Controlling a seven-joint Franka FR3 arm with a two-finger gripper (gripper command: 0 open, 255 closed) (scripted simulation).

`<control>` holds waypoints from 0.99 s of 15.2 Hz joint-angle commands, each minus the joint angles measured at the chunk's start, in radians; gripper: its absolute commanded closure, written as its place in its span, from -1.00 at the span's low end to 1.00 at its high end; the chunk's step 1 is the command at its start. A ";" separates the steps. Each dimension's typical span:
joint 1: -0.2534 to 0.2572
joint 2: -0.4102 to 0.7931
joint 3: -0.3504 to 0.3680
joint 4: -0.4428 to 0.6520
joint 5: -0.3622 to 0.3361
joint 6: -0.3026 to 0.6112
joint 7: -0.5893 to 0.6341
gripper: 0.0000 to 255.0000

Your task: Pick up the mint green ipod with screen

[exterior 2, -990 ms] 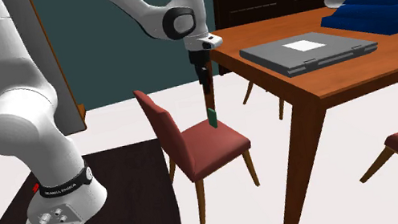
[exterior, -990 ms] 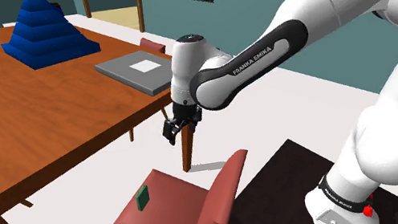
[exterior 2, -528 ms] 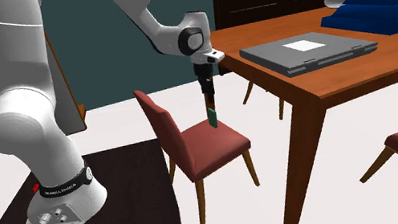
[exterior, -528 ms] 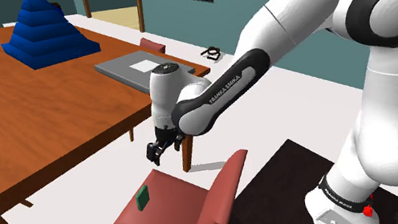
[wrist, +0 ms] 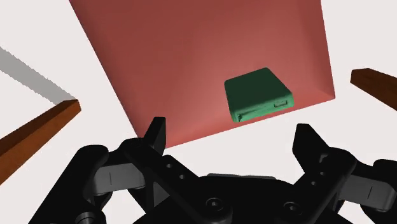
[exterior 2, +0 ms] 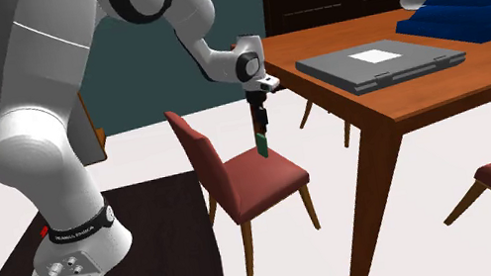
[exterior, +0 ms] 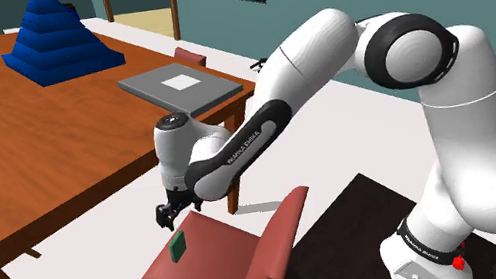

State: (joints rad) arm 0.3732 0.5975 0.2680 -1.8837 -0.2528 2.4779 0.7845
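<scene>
The iPod (wrist: pixel 257 94) is a small dark-green slab with rounded corners. It stands on edge near the rim of the red chair seat (exterior: pixel 215 260), at the shoulder view's lower left. The black gripper (exterior: pixel 165 217) hangs just above it, fingers spread wide, holding nothing.

Below me, a red chair seat (exterior: pixel 215 260) carries the green ipod (exterior: pixel 178 244), which stands on edge near the seat's front corner. Beside the chair, the brown wooden table (exterior: pixel 25 147) bears a grey laptop (exterior: pixel 179 84) and a blue stepped pyramid (exterior: pixel 57 39), well apart.
</scene>
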 commanded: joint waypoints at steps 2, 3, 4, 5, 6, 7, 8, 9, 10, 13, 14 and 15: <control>0.007 0.135 0.031 0.109 -0.072 -0.017 -0.038 -1.00; -0.007 0.180 0.060 0.151 -0.116 -0.030 -0.013 -1.00; -0.024 0.200 0.084 0.168 -0.147 -0.038 0.004 -1.00; -0.051 0.219 0.113 0.174 -0.188 -0.039 0.028 -1.00; -0.082 0.241 0.148 0.182 -0.236 -0.044 0.055 -1.00; -0.103 0.261 0.172 0.189 -0.273 -0.046 0.076 -1.00; -0.108 0.275 0.177 0.194 -0.288 -0.043 0.084 -1.00; -0.104 0.286 0.172 0.199 -0.292 -0.037 0.086 -1.00; -0.101 0.297 0.168 0.204 -0.296 -0.030 0.088 -1.00; -0.095 0.314 0.160 0.212 -0.302 -0.021 0.091 -1.00; -0.094 0.316 0.161 0.216 -0.301 -0.023 0.090 1.00; -0.094 0.316 0.161 0.217 -0.301 -0.023 0.090 1.00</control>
State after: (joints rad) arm 0.2787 0.9113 0.4284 -1.6684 -0.5534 2.4541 0.8758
